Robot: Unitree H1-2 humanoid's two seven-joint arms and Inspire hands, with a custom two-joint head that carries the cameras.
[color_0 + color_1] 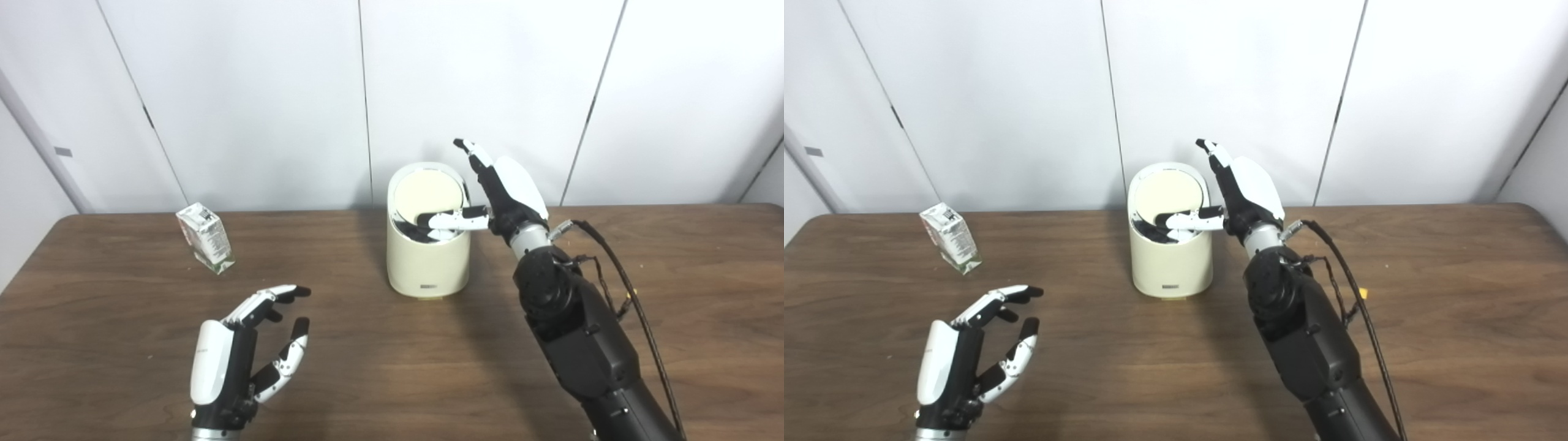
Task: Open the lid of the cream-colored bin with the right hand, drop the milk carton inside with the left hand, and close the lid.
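Cream-colored bin (429, 257) stands mid-table, its lid (427, 196) tilted up by the right hand (505, 190), thumb reaching into the opening. Milk carton (205, 237) sits far left. Left hand (245, 355) hovers partly closed, holding nothing.

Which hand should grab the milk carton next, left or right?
Left. The left hand is partly closed and free on the carton's side of the table, and the milk carton stands untouched beyond it. The right hand is busy at the bin, thumb pressing its tilted lid.
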